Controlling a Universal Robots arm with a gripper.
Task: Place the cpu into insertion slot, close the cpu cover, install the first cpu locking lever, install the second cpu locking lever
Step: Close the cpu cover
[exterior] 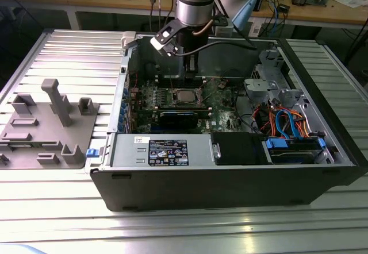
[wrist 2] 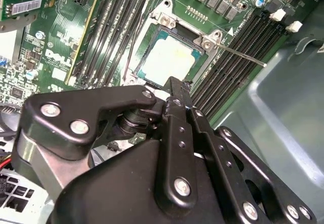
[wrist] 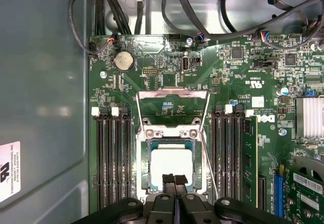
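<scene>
The cpu [wrist: 171, 165] lies flat in the insertion slot [wrist: 143, 155] on the green motherboard [wrist: 152, 57], its pale silver top [wrist 2: 172, 57] showing in both wrist views. The cpu cover [wrist: 173, 94] stands flipped open behind the socket as a thin silver frame. One thin locking lever [wrist: 208, 168] sticks out free beside the socket [wrist 2: 243, 57]. My gripper [wrist: 174, 180] hangs just above the socket's edge opposite the cover, shut with nothing visible between its black fingers [wrist 2: 174, 107]. In the exterior view the arm [exterior: 195, 7] reaches down into the open case, above the socket [exterior: 184, 97].
Memory slots [wrist: 114, 158] flank the socket on both sides. Black cables [wrist: 202, 16] run along the board's far edge, and the case wall [wrist: 45, 107] stands close by. A power supply [exterior: 167, 150] and drive bay [exterior: 290, 142] fill the case front. A grey fixture tray [exterior: 49, 122] sits outside.
</scene>
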